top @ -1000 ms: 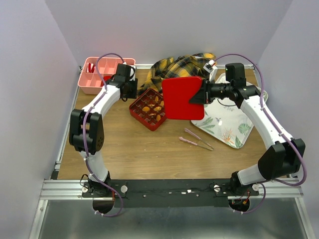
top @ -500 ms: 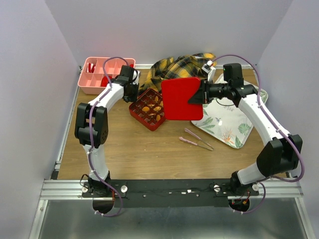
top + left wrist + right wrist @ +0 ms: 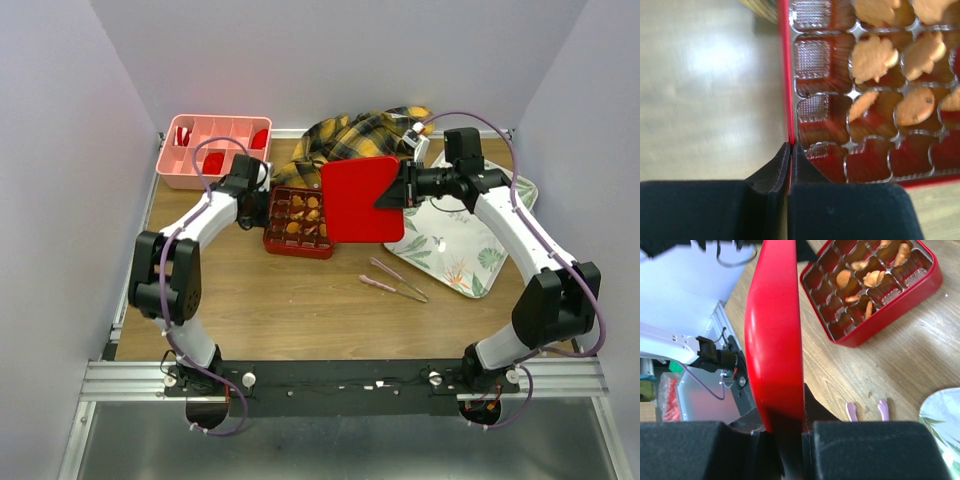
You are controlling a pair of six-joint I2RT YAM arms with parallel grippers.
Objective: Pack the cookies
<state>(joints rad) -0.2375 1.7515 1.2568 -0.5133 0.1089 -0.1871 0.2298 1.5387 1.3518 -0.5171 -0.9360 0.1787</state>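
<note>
A red gridded box (image 3: 298,236) lies on the wooden table at centre left, with several small orange cookies (image 3: 303,216) in its cells. My left gripper (image 3: 264,207) is shut on the box's left wall; in the left wrist view its fingertips (image 3: 789,150) pinch the thin red rim (image 3: 785,75), with cookies (image 3: 912,106) to the right. My right gripper (image 3: 400,192) is shut on the edge of a red lid (image 3: 364,198) and holds it tilted, above the table, just right of the box. In the right wrist view the lid (image 3: 775,335) stands edge-on in my gripper (image 3: 785,427), with the box (image 3: 880,320) beyond.
A pink compartment tray (image 3: 215,148) stands at the back left. A yellow plaid cloth (image 3: 360,135) lies behind the box. A floral plate (image 3: 460,245) is at the right. Pink tweezers (image 3: 395,280) lie on the wood in front of the lid.
The box has turned from a diamond angle to square with the table, with my left gripper on its left wall. The lid has shifted slightly left.
</note>
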